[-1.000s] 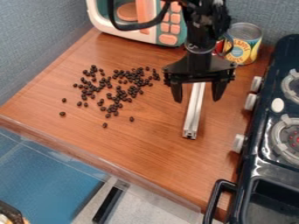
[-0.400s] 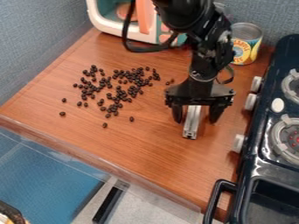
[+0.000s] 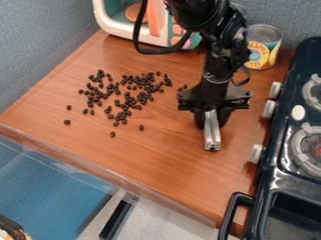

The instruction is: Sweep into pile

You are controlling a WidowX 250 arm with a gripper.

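Observation:
My gripper (image 3: 212,123) hangs over the right part of the wooden counter, its fingers drawn in on both sides of a silver metal bar (image 3: 212,137). The bar's near end sticks out toward the counter's front, and its far part is hidden under the gripper. Many small dark beans (image 3: 128,101) lie scattered on the counter left of the gripper, with a few strays toward the left and front. A couple of beans (image 3: 182,87) rest close to the gripper's left side.
A toy microwave (image 3: 119,21) stands at the back left and a tin can (image 3: 263,47) at the back right. The toy stove (image 3: 285,154) with its knobs and black handle borders the right side. The counter's front edge (image 3: 113,173) runs diagonally below the beans.
The gripper has come down over the bar, and its fingers have gone from apart to closed around it. The bar's near end has shifted slightly to the right.

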